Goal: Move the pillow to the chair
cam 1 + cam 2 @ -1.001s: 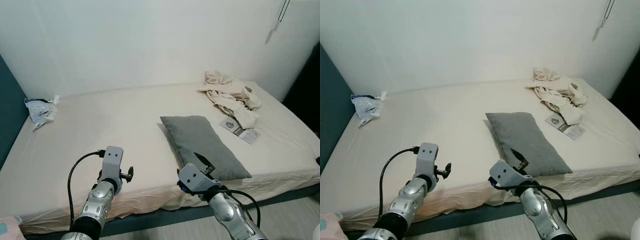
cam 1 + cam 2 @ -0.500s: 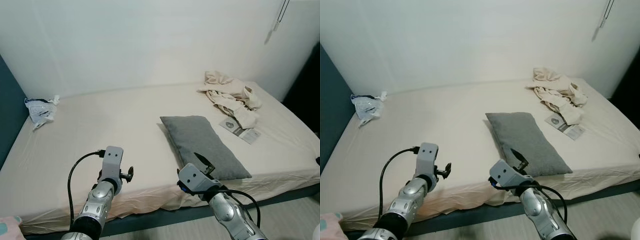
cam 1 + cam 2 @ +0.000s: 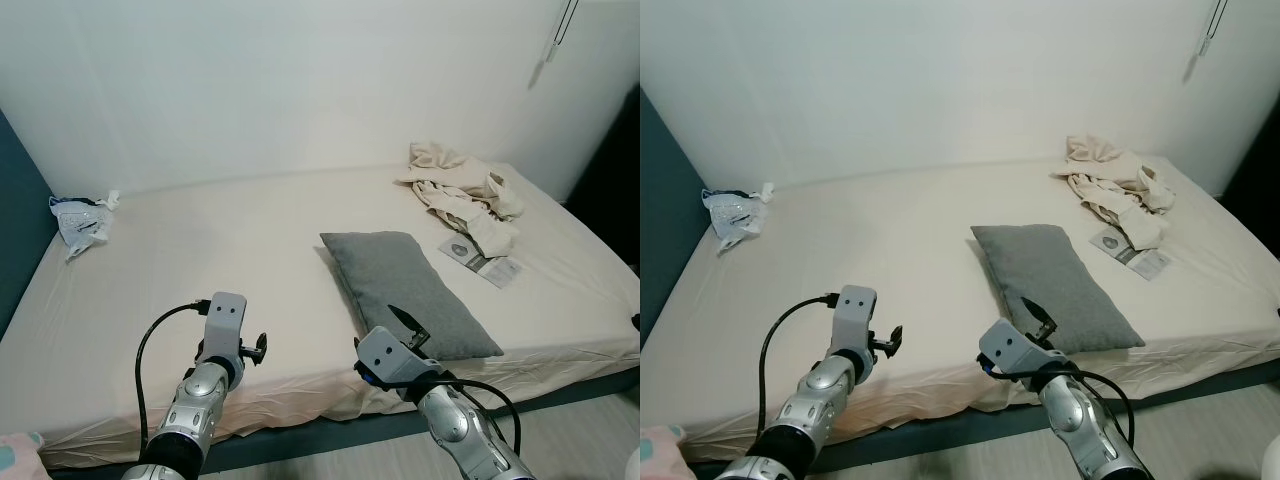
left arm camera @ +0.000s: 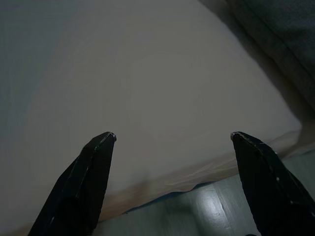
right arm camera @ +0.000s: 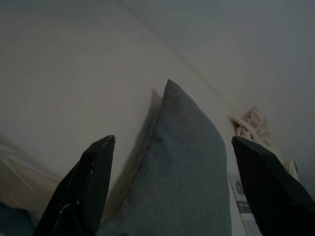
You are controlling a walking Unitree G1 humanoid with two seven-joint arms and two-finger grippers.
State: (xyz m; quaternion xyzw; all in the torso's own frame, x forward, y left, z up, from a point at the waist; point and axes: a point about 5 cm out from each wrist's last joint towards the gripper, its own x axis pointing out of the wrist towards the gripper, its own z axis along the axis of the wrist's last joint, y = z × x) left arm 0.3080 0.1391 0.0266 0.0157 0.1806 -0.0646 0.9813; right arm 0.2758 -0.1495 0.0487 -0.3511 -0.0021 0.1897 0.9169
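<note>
A grey pillow (image 3: 410, 290) lies flat on the cream-sheeted bed (image 3: 200, 260), right of its middle and close to the front edge. My right gripper (image 5: 172, 140) is open, held just before the pillow's near end and pointing along its length, with nothing between its fingers (image 3: 405, 320). My left gripper (image 4: 172, 135) is open too and hovers over bare sheet near the bed's front edge, left of the pillow. The left wrist (image 3: 225, 325) is raised in front of the mattress.
Crumpled cream clothes (image 3: 460, 185) and a printed leaflet (image 3: 482, 262) lie at the bed's far right. A plastic bag (image 3: 78, 220) sits at the far left by a dark teal panel (image 3: 15, 230). Grey floor (image 3: 580, 430) runs along the bed's front.
</note>
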